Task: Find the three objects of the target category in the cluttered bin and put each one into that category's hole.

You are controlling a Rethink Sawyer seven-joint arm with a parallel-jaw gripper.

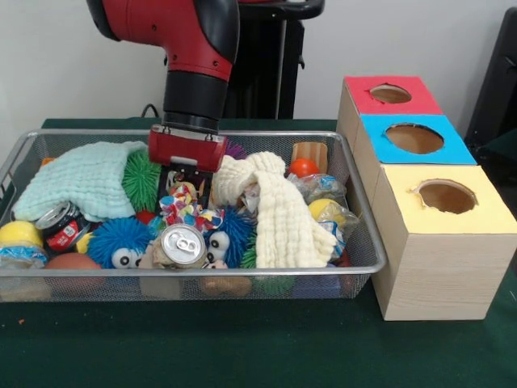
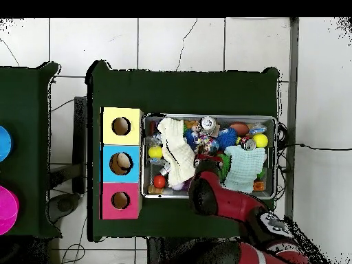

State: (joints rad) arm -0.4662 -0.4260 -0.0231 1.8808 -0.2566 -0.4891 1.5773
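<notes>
So the bin (image 1: 355,212) takes up most of the green surface (image 1: 242,347), with three boxes lined up at its 3 o'clock in the front view. The yellow one, nearest the camera, has the hole (image 1: 446,196) we want. The arm drops in from 12 o'clock, and the end effector (image 1: 185,187) sits low in the clutter between the mint towel (image 1: 81,178) and the cream towel (image 1: 279,214). A spotted cloth (image 1: 179,204) is bunched right under it, just above the can (image 1: 182,244). The fingers are apart, not clamped. Looks like the grab step on a cloth; next it needs a firm pinch, a straight lift, then a carry toward 3 o'clock.
</notes>
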